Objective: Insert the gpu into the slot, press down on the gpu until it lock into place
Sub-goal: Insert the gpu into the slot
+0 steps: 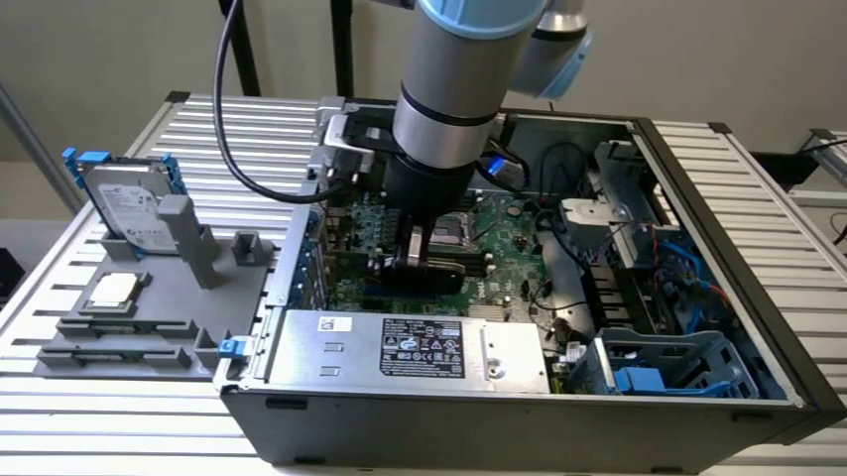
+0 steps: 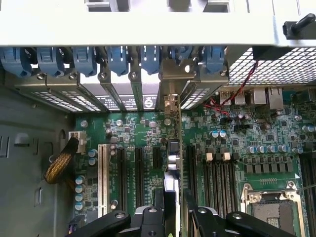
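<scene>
- The arm (image 1: 450, 89) reaches straight down into the open case (image 1: 530, 426), wrist upright over the motherboard (image 2: 237, 133).
- The tool (image 2: 171, 210) is clamped on the gpu (image 2: 171, 160), one finger on each face.
- The gpu stands edge-on, low at the blue slot (image 1: 384, 295); I cannot tell whether it is seated.

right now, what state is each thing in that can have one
tool, shut on the gpu
gpu, upright on edge in the tool's grip, over the slot; cannot tell if it is seated
slot, mostly covered by the gpu
computer case, lying on its side, open
white expansion slot, empty
</scene>
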You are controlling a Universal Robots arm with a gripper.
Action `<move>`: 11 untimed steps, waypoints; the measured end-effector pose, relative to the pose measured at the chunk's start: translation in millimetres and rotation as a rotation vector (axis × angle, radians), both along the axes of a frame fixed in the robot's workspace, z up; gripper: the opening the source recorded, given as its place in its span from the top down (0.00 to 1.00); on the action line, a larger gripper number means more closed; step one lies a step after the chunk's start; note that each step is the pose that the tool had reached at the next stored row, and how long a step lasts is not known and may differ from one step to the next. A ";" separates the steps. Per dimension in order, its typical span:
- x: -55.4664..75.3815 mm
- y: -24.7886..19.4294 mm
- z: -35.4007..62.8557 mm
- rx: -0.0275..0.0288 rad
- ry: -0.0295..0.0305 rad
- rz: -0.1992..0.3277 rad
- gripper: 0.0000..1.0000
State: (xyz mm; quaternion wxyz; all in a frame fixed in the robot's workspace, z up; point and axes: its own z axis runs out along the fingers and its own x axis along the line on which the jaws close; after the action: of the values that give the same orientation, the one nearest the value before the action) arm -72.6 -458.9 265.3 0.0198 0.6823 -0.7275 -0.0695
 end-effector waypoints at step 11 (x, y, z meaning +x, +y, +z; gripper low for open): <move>1.9 0.0 -2.4 -0.0002 0.0131 0.000 0.74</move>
State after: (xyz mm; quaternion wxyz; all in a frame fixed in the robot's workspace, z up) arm -70.8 -458.9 262.9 0.0246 0.6818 -0.7274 -0.0739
